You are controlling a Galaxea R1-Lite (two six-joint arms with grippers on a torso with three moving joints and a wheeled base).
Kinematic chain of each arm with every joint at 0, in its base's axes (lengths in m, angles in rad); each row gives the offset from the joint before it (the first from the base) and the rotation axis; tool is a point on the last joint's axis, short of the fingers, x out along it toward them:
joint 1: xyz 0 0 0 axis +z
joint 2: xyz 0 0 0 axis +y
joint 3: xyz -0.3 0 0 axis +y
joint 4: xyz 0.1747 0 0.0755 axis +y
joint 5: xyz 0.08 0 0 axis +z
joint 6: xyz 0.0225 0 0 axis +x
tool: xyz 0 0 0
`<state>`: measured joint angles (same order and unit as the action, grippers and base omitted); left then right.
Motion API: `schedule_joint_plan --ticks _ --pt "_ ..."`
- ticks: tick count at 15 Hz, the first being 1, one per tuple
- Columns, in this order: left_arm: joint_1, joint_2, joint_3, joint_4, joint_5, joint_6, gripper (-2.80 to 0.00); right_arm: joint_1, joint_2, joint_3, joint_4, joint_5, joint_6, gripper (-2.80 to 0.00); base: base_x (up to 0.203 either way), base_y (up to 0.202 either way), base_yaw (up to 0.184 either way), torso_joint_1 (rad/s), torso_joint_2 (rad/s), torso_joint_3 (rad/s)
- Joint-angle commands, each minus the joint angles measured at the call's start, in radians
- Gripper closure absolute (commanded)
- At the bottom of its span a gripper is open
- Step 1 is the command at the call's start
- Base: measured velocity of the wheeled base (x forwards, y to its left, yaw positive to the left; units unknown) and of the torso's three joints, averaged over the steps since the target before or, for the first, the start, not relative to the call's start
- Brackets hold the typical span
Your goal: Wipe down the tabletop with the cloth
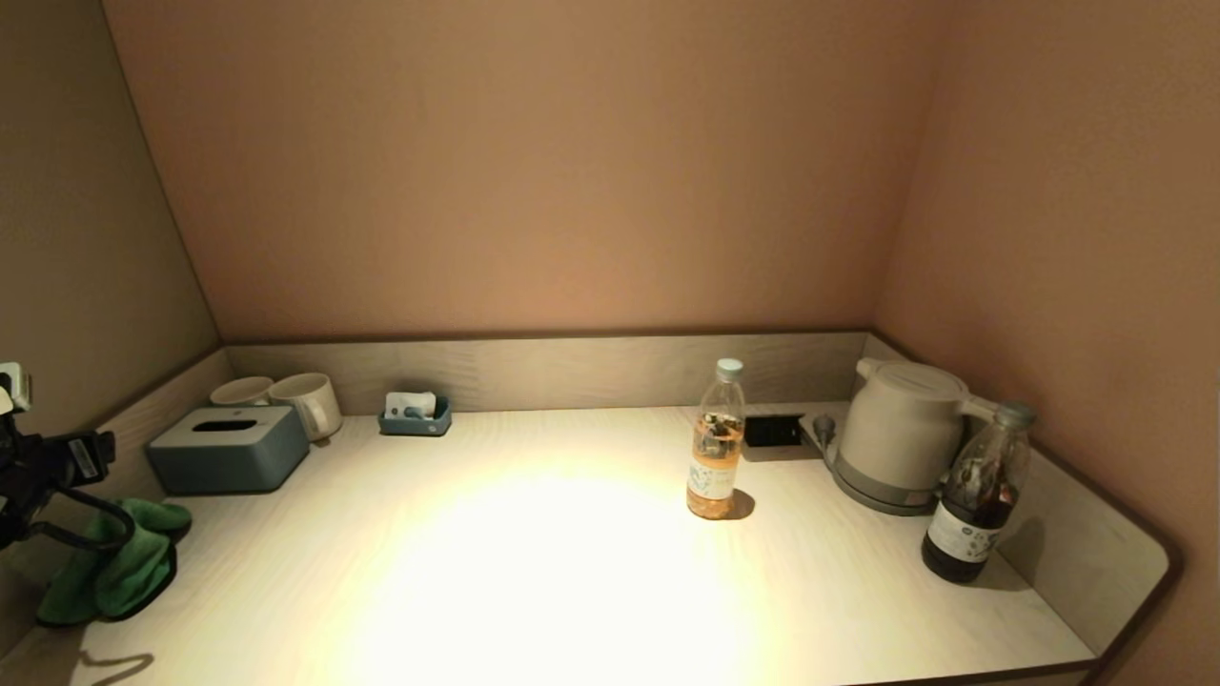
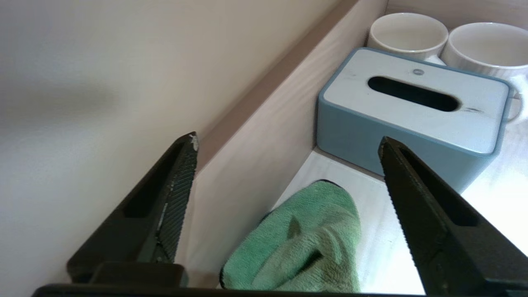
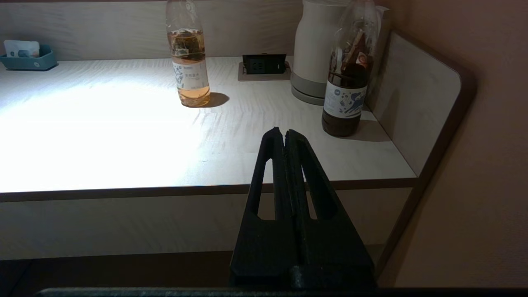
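The green cloth (image 1: pixel 114 562) lies bunched on the pale wooden tabletop (image 1: pixel 572 572), at its left edge against the raised side rim. It also shows in the left wrist view (image 2: pixel 301 243). My left arm (image 1: pixel 43 472) hangs over that corner. My left gripper (image 2: pixel 287 140) is open and empty, held above the cloth and not touching it, with the cloth between and below its two fingers. My right gripper (image 3: pixel 284 133) is shut and empty, parked above and in front of the table's front edge near the right end.
A blue-grey tissue box (image 1: pixel 229 448) stands just behind the cloth, with two white mugs (image 1: pixel 305 400) behind it. A small blue tray (image 1: pixel 416 416) is at the back. An orange-drink bottle (image 1: pixel 716 448), a white kettle (image 1: pixel 896 433) and a dark bottle (image 1: pixel 977 495) stand at right.
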<state>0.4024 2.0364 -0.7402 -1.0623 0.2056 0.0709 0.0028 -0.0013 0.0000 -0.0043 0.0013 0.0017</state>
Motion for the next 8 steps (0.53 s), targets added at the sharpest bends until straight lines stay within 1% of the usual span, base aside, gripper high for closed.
schedule_joint_plan --ticks 1,8 --pt "-0.033 -0.058 0.017 -0.002 0.001 -0.004 -2.8 0.0 0.001 0.0 0.0 0.0 0.0 0.0 0.0 0.0 0.0 0.0 0.0 0.0" --pt "-0.11 -0.167 0.065 0.007 0.003 -0.037 -2.8 0.0 0.001 0.0 0.0 0.0 0.0 0.0 0.0 0.0 0.0 0.0 0.0 0.0"
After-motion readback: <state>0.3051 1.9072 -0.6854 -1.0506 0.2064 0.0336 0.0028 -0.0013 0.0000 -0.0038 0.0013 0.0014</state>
